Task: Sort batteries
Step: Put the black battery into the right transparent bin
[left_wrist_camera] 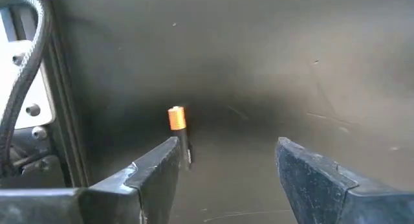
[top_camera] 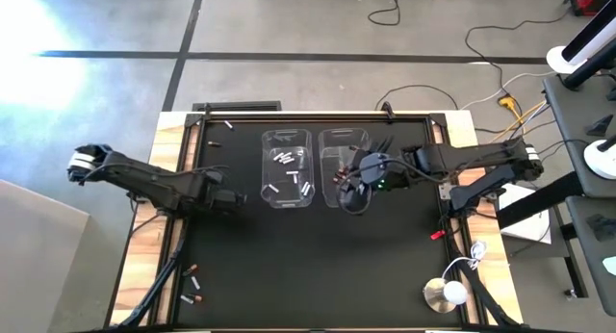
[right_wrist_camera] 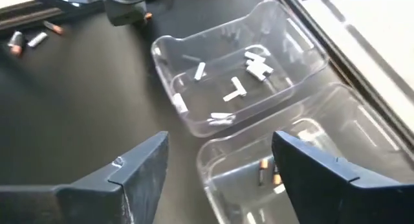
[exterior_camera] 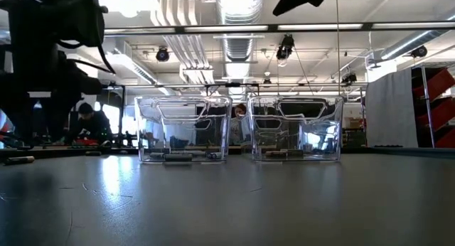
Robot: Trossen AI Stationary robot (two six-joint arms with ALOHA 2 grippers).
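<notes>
Two clear bins sit side by side on the black table (top_camera: 289, 275), and they are the best way to see how far the sorting has come. The left bin (top_camera: 288, 167) already has a bunch of silvery-white batteries (top_camera: 289, 162) lying in it. The right bin (top_camera: 341, 145) has a few dark batteries with copper ends (right_wrist_camera: 264, 170) in it. The right gripper (top_camera: 348, 182) hangs just over the right bin with its fingers apart, and nothing shows between them, so it looks like it is done dropping one in. The left gripper (top_camera: 231, 198) is just to the left of the left bin, and its jaws are wide open and empty, with a dark battery with an orange tip (left_wrist_camera: 179, 128) lying on the table beyond them. A few loose batteries (top_camera: 192, 287) still lie far from the bins near the table's front left corner, and two more (top_camera: 228, 126) lie near the back left corner. So the job is partly done, I think.
</notes>
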